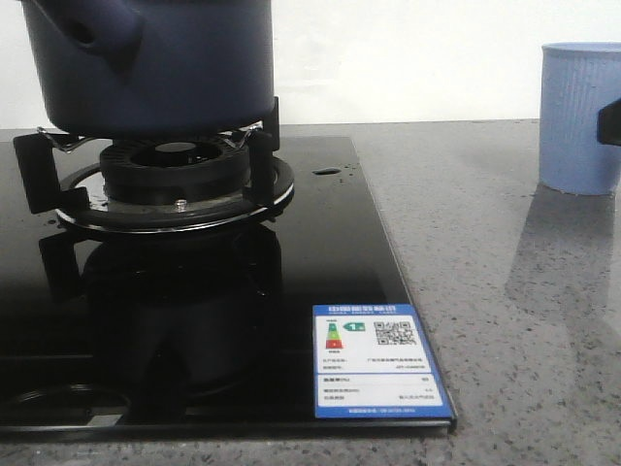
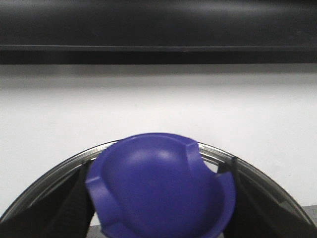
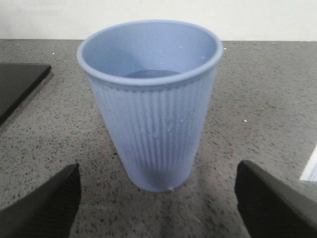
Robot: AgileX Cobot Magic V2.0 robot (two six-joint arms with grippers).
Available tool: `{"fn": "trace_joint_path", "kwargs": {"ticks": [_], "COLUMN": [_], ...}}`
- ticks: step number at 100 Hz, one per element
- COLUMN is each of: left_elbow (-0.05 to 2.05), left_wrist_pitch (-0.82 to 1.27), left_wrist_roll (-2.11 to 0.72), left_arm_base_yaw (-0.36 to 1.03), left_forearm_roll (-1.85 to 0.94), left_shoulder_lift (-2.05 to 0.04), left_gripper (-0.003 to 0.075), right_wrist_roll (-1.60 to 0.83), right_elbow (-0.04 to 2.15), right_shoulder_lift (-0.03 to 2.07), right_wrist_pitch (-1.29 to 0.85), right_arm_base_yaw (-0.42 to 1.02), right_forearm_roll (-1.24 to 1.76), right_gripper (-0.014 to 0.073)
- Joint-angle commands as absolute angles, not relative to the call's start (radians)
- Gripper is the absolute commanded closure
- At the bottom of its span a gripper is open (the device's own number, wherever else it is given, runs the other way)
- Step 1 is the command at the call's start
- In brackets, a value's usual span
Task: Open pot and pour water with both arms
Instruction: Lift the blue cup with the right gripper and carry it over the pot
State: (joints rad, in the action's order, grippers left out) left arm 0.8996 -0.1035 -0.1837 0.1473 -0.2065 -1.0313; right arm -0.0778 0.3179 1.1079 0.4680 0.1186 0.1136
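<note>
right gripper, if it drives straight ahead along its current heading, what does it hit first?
Most likely the light blue ribbed cup. In the right wrist view it stands upright on the countertop, centred ahead of the open right gripper, with nothing in between. Exact depth is unclear, but the cup looks close.

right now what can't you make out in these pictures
- Pot: top cut off by the front view's upper edge, so its opening is unseen.
- Lid: lower part cut off in the left wrist view; left claw grip unclear.
- Cup: its right side is cut off in the front view.
</note>
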Motion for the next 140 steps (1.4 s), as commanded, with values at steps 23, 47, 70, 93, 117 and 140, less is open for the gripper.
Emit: {"fn": "trace_joint_path", "kwargs": {"ticks": [23, 47, 70, 93, 117, 140], "left_elbow": [0.938, 0.938, 0.938, 0.938, 0.938, 0.938], "left_wrist_pitch": [-0.206, -0.206, -0.206, -0.206, -0.206, -0.206], "left_wrist_roll": [-0.184, -0.184, -0.184, -0.184, -0.184, -0.184], "left_arm_base_yaw": [0.145, 0.145, 0.145, 0.145, 0.145, 0.145], "left_forearm_roll": [-0.204, -0.204, -0.204, -0.204, -0.204, -0.204], "left_shoulder_lift": [-1.003, -1.003, -1.003, -1.003, -1.003, -1.003], "left_gripper": [0.0361, 0.0361, 0.0361, 0.0361, 0.0361, 0.0361], "right_wrist_roll": [-0.045, -0.045, -0.045, -0.045, -0.045, -0.045], "right_elbow": [0.412, 0.456, 0.478, 0.478, 0.478, 0.478], "right_shoulder_lift": [1.244, 1.334, 1.415, 1.451, 1.454, 1.426], "right_wrist_pitch": [0.686, 0.752, 0.802, 0.856, 0.858, 0.858], "right_arm_base_yaw": [0.123, 0.123, 0.123, 0.123, 0.123, 0.123], "right_forearm_roll": [0.058, 0.079, 0.109, 0.109, 0.109, 0.047], "right_gripper": [0.0018, 0.0018, 0.0018, 0.0018, 0.0251, 0.0262]}}
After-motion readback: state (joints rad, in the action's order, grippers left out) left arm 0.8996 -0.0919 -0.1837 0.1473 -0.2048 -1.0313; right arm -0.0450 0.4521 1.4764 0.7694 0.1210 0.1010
